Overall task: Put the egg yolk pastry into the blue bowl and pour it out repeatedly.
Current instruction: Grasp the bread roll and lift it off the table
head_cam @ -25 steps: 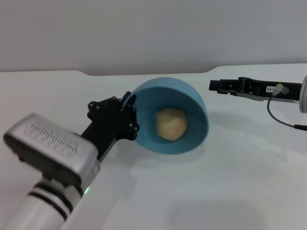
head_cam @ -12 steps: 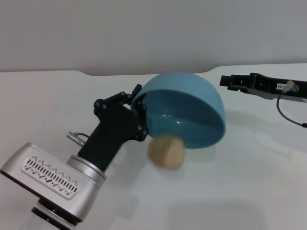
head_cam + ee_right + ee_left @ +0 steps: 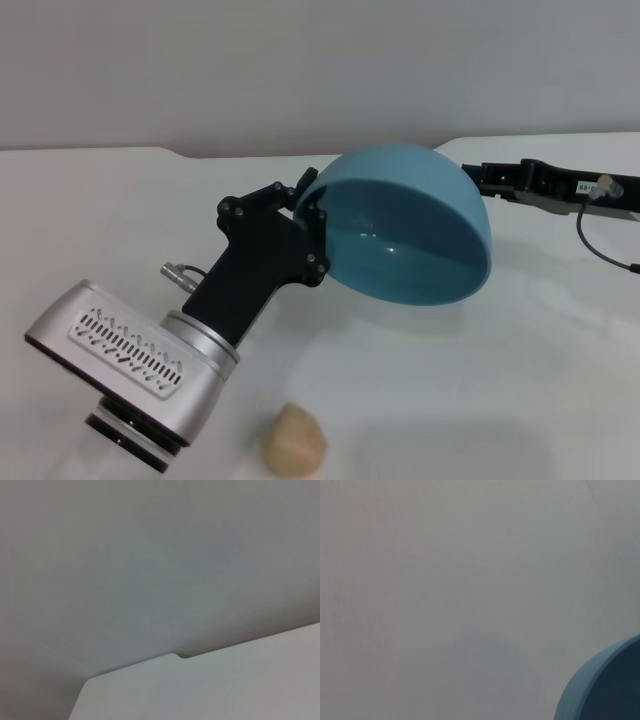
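Observation:
The blue bowl (image 3: 410,225) is lifted off the table and tipped far over, its glossy inside facing down and toward me, with nothing in it. My left gripper (image 3: 312,218) is shut on the bowl's left rim and holds it up. A part of the bowl's rim also shows in the left wrist view (image 3: 605,685). The egg yolk pastry (image 3: 293,441) lies on the white table at the front edge of the head view, well below the bowl and apart from it. My right gripper (image 3: 490,180) hangs at the far right, its tip partly hidden behind the bowl.
The white table (image 3: 480,380) spreads under everything, with its far edge and a notch at the back (image 3: 180,153). A grey wall stands behind it. A thin black cable (image 3: 600,250) hangs from the right arm.
The left gripper has tipped the bowl over and raised it to the right. The pastry fell out and rolled toward the front of the table.

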### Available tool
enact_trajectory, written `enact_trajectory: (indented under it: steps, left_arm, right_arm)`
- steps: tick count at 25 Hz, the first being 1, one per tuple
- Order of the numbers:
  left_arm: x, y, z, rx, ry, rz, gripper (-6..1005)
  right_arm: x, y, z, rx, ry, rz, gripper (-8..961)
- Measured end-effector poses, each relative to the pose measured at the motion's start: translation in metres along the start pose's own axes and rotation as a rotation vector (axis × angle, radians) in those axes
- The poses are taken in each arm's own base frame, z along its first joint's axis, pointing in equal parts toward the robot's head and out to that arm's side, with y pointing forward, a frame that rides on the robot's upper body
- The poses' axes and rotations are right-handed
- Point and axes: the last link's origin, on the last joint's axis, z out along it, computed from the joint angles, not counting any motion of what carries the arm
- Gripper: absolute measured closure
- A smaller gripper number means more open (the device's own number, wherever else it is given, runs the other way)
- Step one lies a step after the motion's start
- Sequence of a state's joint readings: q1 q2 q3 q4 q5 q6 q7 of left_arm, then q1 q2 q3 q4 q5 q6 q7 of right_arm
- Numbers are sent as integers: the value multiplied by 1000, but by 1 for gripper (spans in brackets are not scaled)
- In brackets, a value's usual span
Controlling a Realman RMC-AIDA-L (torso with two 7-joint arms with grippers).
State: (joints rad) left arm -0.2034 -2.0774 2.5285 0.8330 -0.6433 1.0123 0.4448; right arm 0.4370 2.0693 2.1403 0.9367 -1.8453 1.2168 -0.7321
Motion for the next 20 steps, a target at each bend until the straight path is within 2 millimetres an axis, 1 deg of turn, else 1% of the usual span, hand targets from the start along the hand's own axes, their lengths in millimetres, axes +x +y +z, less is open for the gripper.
enact_trajectory:
  steps: [4, 6, 8, 9, 10, 12, 14, 17, 20]
  left_arm:
    - [-1, -6, 4, 10, -6, -10, 1002]
    - [-1, -12, 9, 21, -23, -37, 1002]
    - [-2, -21, 19, 34, -63, -73, 1002]
    - [-2, -24, 25, 33, -95, -87, 1002]
    - [-2, -30, 35, 33, -154, -110, 1002]
    - [-2, -36, 43, 32, -211, -128, 1002]
    - [0, -49, 54, 38, -284, -155, 1002]
    - [1, -60, 67, 20, -372, -178, 1002]
    - [1, -75, 77, 12, -471, -217, 1002]
  right_arm:
    - [1, 0, 0, 0, 1, 2, 627]
    - [1, -1, 0, 0, 3, 5, 627]
    - [2, -1, 0, 0, 5, 11, 627]
    - [3, -2, 1, 0, 7, 13, 626]
    - [3, -2, 1, 0, 8, 14, 626]
    - [4, -2, 2, -1, 14, 16, 626]
    - [6, -1, 3, -4, 22, 16, 626]
    - [8, -1, 4, -9, 38, 18, 625]
    - [10, 0, 5, -17, 55, 19, 626]
